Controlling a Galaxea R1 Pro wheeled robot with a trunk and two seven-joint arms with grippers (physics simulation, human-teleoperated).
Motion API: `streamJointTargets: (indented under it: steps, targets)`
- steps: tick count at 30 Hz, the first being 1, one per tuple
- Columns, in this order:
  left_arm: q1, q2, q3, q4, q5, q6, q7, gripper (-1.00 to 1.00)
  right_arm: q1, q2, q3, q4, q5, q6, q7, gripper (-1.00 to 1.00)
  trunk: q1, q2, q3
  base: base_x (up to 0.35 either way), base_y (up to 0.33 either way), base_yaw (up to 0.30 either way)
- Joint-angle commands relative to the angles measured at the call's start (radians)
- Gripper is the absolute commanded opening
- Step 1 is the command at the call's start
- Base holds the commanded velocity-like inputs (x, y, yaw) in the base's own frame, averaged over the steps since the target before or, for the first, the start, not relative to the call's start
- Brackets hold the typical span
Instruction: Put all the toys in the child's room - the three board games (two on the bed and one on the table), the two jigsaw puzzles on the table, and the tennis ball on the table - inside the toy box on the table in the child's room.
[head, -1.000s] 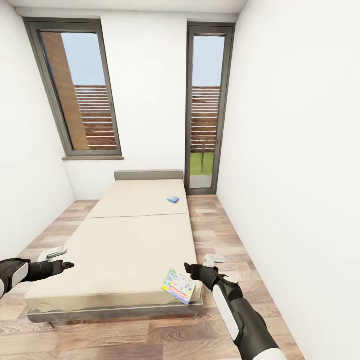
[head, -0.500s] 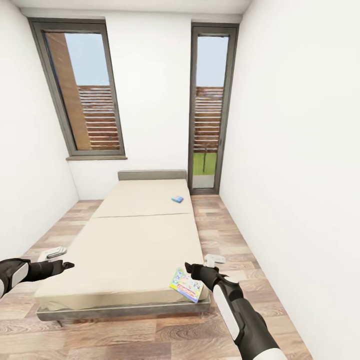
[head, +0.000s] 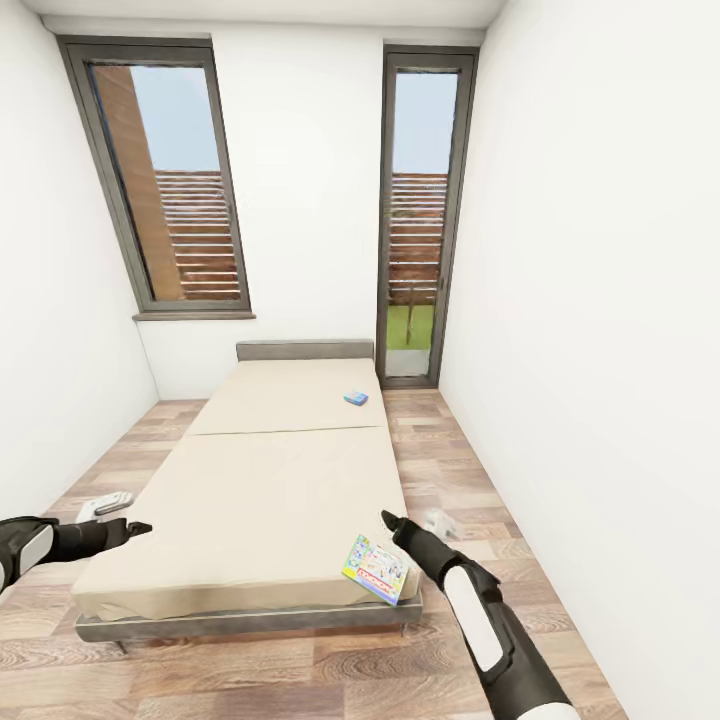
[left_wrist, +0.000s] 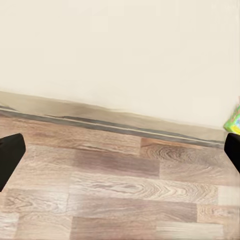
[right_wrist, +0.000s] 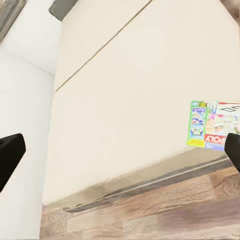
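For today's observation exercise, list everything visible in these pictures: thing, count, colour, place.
bed: one, beige mattress, grey frame, middle of room.
big game box: one, multicoloured, bed's near right corner.
small game box: one, blue, far half of bed, right side.
windows: two, grey frames, far wall.
floor: wood planks, around bed.
walls: white.
left gripper: black, jaws open, beside bed's near left corner.
right gripper: black, jaws open, beside big game box.

White walls (head: 590, 250), wood-plank floor (head: 300, 680), two tall grey-framed windows (head: 170, 180) admitting daylight.
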Motion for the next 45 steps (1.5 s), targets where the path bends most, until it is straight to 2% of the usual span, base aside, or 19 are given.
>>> streamJointTargets:
  steps: [1, 2, 3, 5, 6, 7, 8, 10, 11, 13, 18, 23, 27, 30, 35, 45]
  targets:
    - [-0.001, 0.003, 0.009, -0.001, -0.009, 0.008, -0.056, 1.0, 0.0, -0.003, -0.011, 0.009, -0.035, 0.004, -0.002, 1.0, 0.001, -0.002, -0.002, 0.0, 0.0, 0.0]
    - [-0.001, 0.005, 0.009, -0.001, -0.009, 0.009, -0.089, 1.0, 0.0, -0.007, -0.021, 0.021, -0.06, 0.004, -0.001, 1.0, 0.001, -0.002, -0.002, 0.0, 0.0, 0.0]
    - [-0.001, 0.008, 0.009, -0.001, -0.01, 0.015, -0.166, 1.0, 0.001, -0.021, -0.04, 0.049, -0.105, 0.003, 0.001, 1.0, 0.001, -0.002, -0.002, 0.0, 0.0, 0.0]
    - [-0.001, 0.016, 0.009, -0.001, -0.012, 0.024, -0.256, 1.0, 0.001, -0.039, -0.056, 0.08, -0.144, 0.003, 0.005, 1.0, 0.001, -0.002, -0.002, 0.0, 0.0, 0.0]
    - [-0.001, 0.028, 0.007, -0.001, -0.014, 0.034, -0.364, 1.0, 0.002, -0.062, -0.069, 0.109, -0.179, 0.002, 0.016, 1.0, 0.001, -0.002, -0.002, 0.0, 0.0, 0.0]
    - [-0.001, 0.034, 0.006, -0.001, -0.015, 0.037, -0.411, 1.0, 0.002, -0.071, -0.073, 0.121, -0.194, 0.002, 0.023, 1.0, 0.001, -0.002, -0.002, 0.0, 0.0, 0.0]
    - [-0.001, 0.044, 0.004, -0.001, -0.016, 0.043, -0.504, 1.0, 0.004, -0.09, -0.081, 0.137, -0.223, 0.002, 0.043, 1.0, 0.001, -0.002, -0.002, 0.0, 0.0, 0.0]
    - [-0.001, 0.05, 0.003, -0.001, -0.017, 0.047, -0.592, 1.0, 0.004, -0.107, -0.085, 0.148, -0.252, 0.002, 0.074, 1.0, 0.001, -0.002, -0.002, 0.0, 0.0, 0.0]
    - [-0.001, 0.056, 0.002, 0.0, -0.018, 0.05, -0.666, 1.0, 0.003, -0.119, -0.089, 0.156, -0.277, 0.002, 0.111, 1.0, 0.001, -0.002, -0.002, 0.0, 0.0, 0.0]
    - [-0.001, 0.062, 0.002, 0.0, -0.019, 0.052, -0.741, 1.0, 0.002, -0.13, -0.091, 0.165, -0.302, 0.002, 0.167, 1.0, 0.001, -0.002, -0.002, 0.0, 0.0, 0.0]
    - [-0.001, 0.084, 0.0, 0.002, -0.019, 0.052, -0.81, 1.0, 0.001, -0.141, -0.096, 0.219, -0.323, 0.001, 0.244, 1.0, 0.001, -0.002, -0.002, 0.0, 0.0, 0.0]
    - [-0.001, 0.101, 0.001, 0.002, -0.018, 0.054, -0.827, 1.0, 0.001, -0.151, -0.114, 0.286, -0.328, -0.003, 0.265, 1.0, 0.012, -0.023, -0.012, 0.0, 0.0, 0.0]
    - [-0.001, 0.108, 0.001, 0.003, -0.014, 0.055, -0.834, 1.0, 0.001, -0.157, -0.168, 0.317, -0.33, -0.004, 0.272, 1.0, 0.028, -0.051, -0.024, 0.0, 0.0, 0.0]
    - [-0.001, 0.109, 0.001, 0.005, -0.011, 0.064, -0.836, 1.0, 0.001, -0.159, -0.233, 0.327, -0.331, -0.003, 0.275, 1.0, 0.039, -0.072, -0.034, 0.0, 0.0, 0.0]
    - [-0.001, 0.109, 0.002, 0.005, -0.01, 0.091, -0.835, 1.0, 0.001, -0.158, -0.3, 0.351, -0.332, -0.003, 0.283, 1.0, 0.058, -0.107, -0.049, 0.0, 0.0, 0.0]
    - [-0.001, 0.107, 0.002, 0.005, -0.009, 0.1, -0.835, 1.0, 0.001, -0.154, -0.328, 0.389, -0.333, -0.003, 0.312, 1.0, 0.097, -0.177, -0.081, 0.0, 0.0, 0.0]
